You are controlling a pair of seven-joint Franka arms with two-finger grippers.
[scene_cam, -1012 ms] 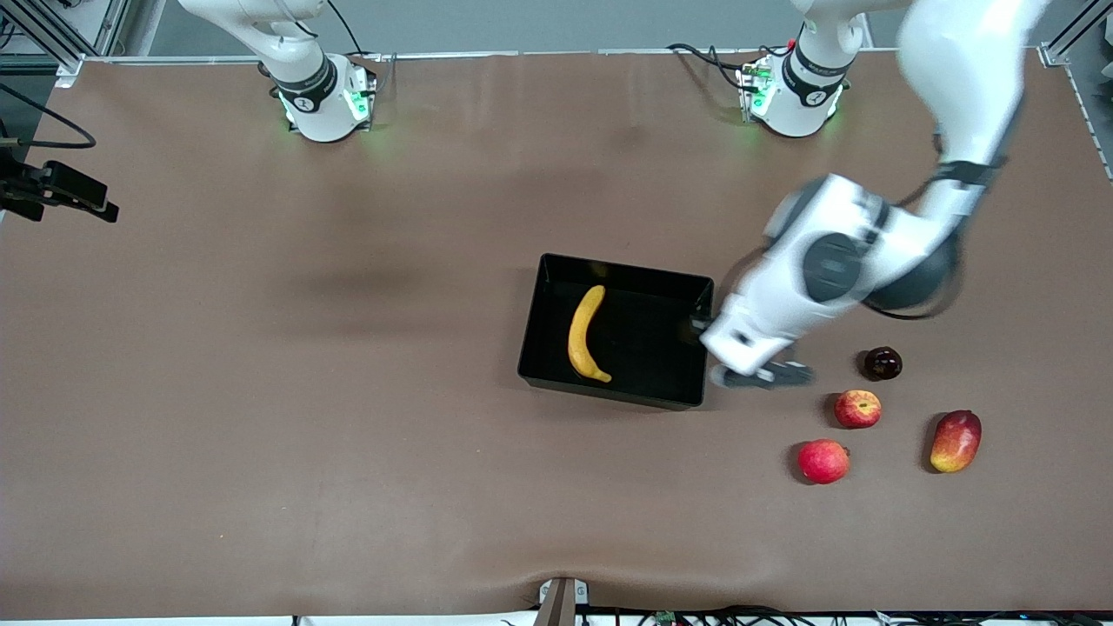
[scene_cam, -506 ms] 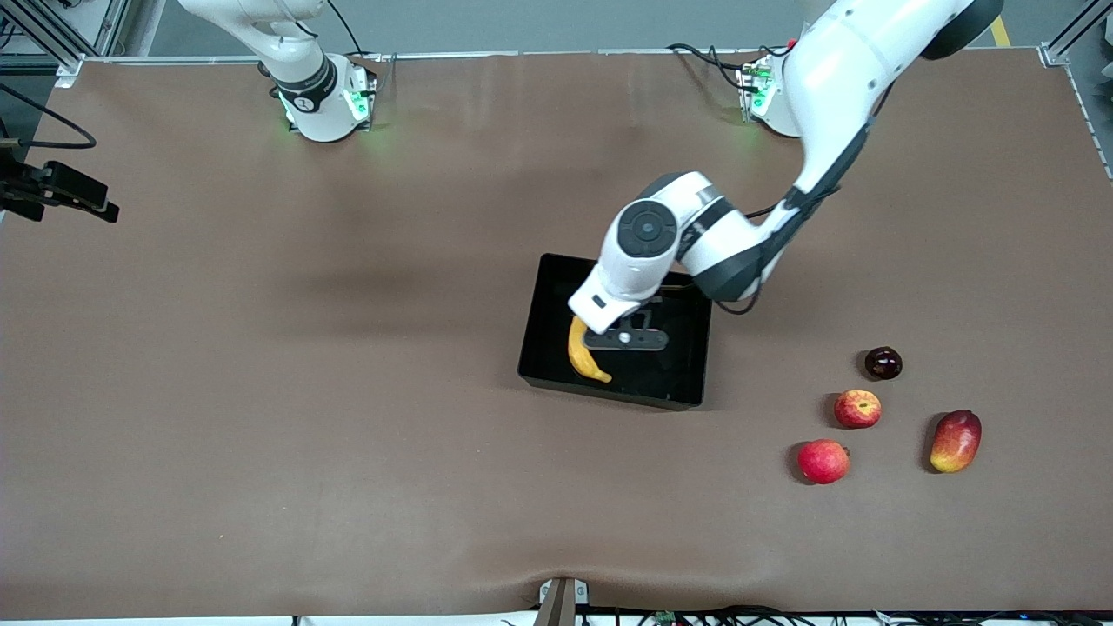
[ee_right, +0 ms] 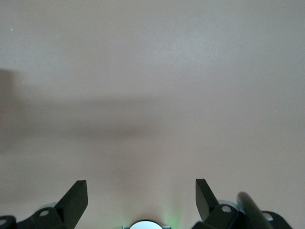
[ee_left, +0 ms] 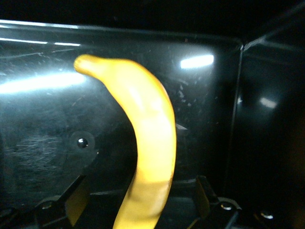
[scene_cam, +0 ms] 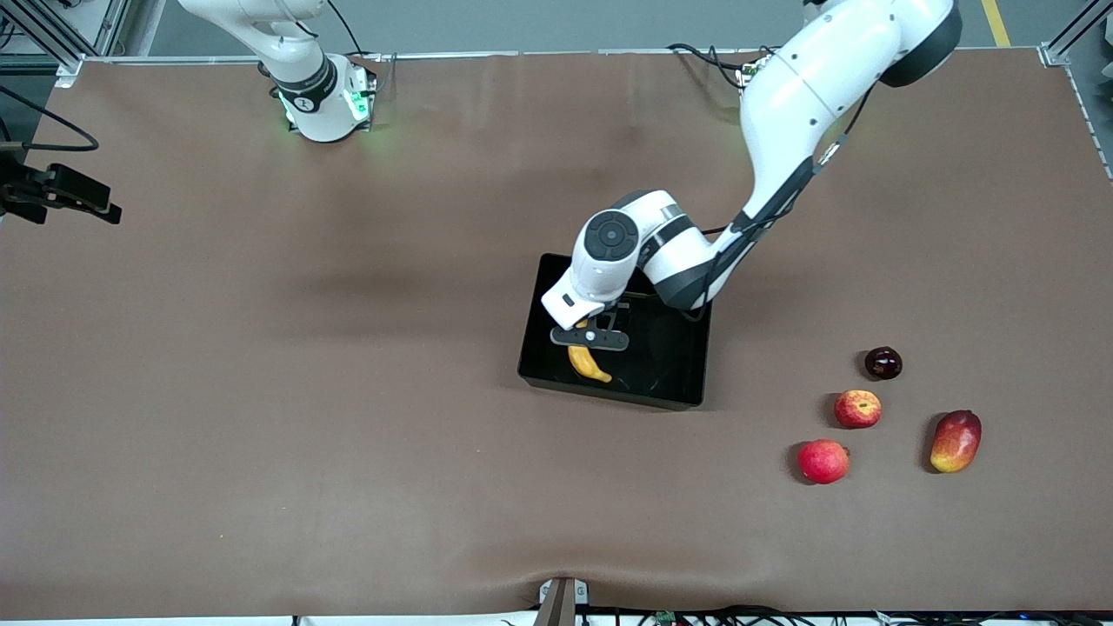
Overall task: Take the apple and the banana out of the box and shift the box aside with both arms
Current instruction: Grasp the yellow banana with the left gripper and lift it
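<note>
The left gripper (scene_cam: 590, 337) hung low inside the black box (scene_cam: 674, 391) near the table's middle, its fingers (ee_left: 76, 200) spread wide on either side of the banana (scene_cam: 589, 366), which lay on the box floor without being gripped. The small red-and-yellow apple (scene_cam: 857, 409) sat on the table at about four o'clock from the box, toward the left arm's end (among three other loose fruits). The right gripper (ee_right: 141, 202), fingers parted and empty, waited over bare table.
</note>
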